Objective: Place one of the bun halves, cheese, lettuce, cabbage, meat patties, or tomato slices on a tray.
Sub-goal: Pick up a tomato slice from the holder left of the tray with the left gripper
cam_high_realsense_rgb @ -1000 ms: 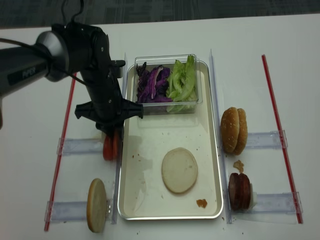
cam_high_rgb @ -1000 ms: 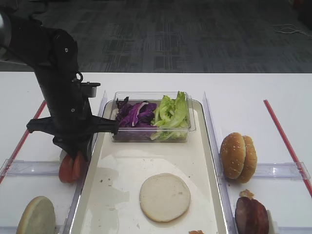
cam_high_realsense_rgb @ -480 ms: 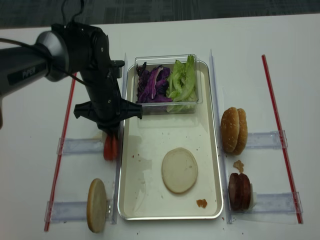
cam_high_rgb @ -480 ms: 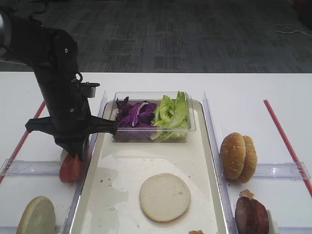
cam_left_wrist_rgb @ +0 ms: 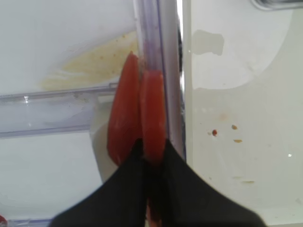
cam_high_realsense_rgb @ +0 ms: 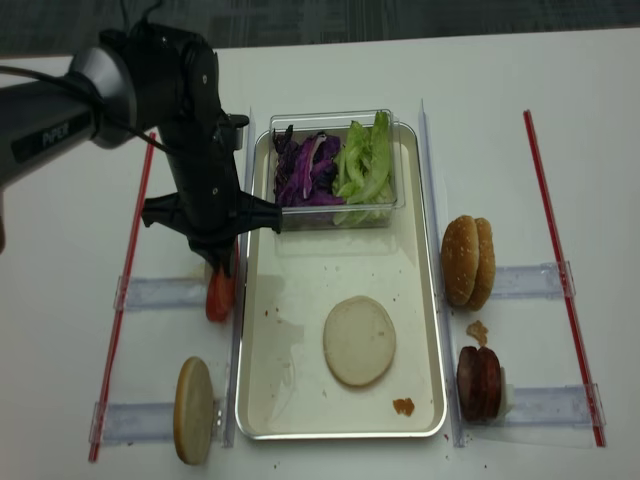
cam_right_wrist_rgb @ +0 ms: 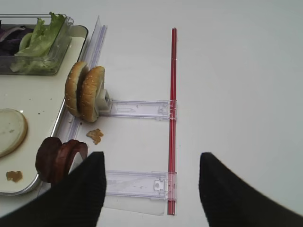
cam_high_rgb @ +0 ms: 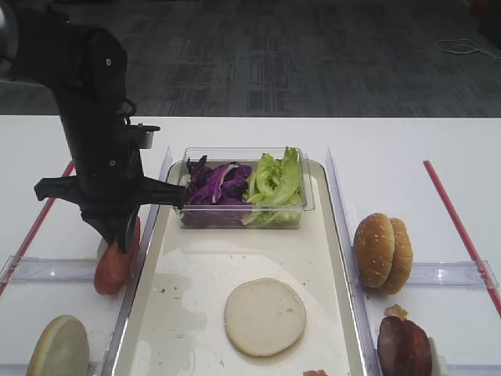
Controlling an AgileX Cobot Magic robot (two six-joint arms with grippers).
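Tomato slices (cam_left_wrist_rgb: 137, 120) upright on edge beside left rim of tray (cam_high_rgb: 329, 235); left gripper (cam_left_wrist_rgb: 151, 156), apart a second ago, now clamped on nearer slice and lifting; transfer onto tray next; right gripper (cam_right_wrist_rgb: 149, 184) apart, idle

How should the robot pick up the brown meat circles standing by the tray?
Pinch the meat patties from above, across their flat faces near the top edge. They stand on edge, side by side, so the thin top rim faces up. The right hand, hovering nearby, looks best placed.
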